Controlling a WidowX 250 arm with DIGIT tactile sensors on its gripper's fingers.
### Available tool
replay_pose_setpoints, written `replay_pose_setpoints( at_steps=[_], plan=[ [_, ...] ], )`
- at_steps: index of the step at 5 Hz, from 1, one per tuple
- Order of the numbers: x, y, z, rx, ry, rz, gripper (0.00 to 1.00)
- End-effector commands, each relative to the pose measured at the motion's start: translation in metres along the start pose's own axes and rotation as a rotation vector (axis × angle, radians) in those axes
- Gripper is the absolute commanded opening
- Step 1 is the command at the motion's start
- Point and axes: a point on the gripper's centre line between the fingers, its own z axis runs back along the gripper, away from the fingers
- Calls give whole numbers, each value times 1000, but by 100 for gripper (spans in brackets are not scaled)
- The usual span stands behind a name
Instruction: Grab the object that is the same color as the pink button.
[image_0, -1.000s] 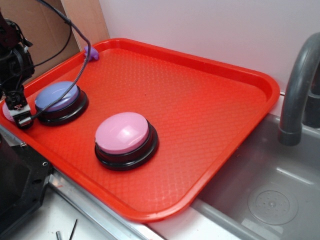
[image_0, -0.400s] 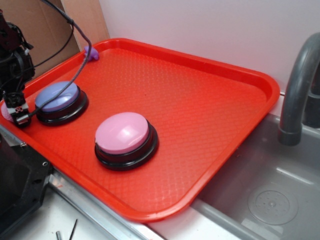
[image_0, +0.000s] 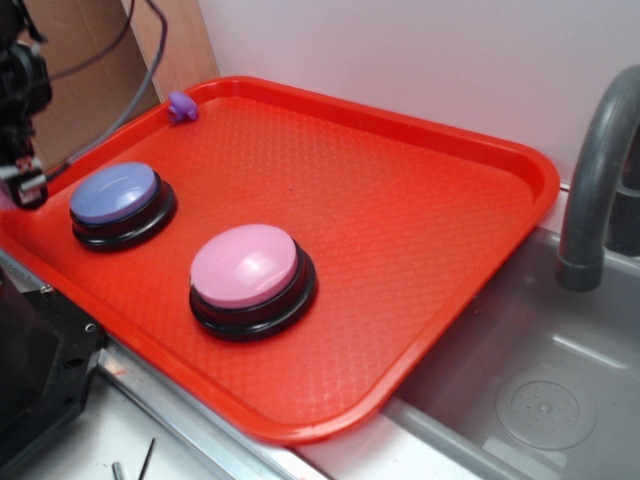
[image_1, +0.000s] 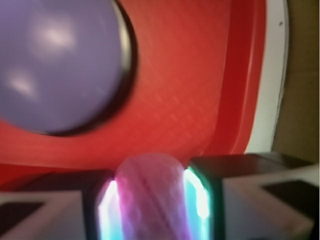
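My gripper (image_0: 24, 186) hangs at the far left edge of the red tray (image_0: 400, 200), raised a little above it. In the wrist view my gripper (image_1: 150, 200) is shut on the small pink knitted ball (image_1: 150, 195), squeezed between the two lit pads. In the exterior view only a sliver of the ball shows beside the gripper. The pink button (image_0: 246, 266) with its glossy dome on a black base stands in the front middle of the tray, well right of the gripper.
A blue-purple button (image_0: 114, 194) stands just right of the gripper and fills the wrist view's upper left (image_1: 55, 60). A tiny purple toy (image_0: 181, 106) lies at the tray's back corner. A grey sink (image_0: 530, 390) and faucet (image_0: 595, 180) are at right.
The gripper has risen with the pink ball in it. The cable has swung away from the purple toy. The buttons have not moved.
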Motion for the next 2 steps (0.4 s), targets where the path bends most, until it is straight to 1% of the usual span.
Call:
replay_pose_setpoints(
  at_steps=[1, 2],
  plan=[
    [22, -28, 75, -92, -70, 35, 0],
    [46, -51, 105, -127, -109, 9, 0]
  ],
)
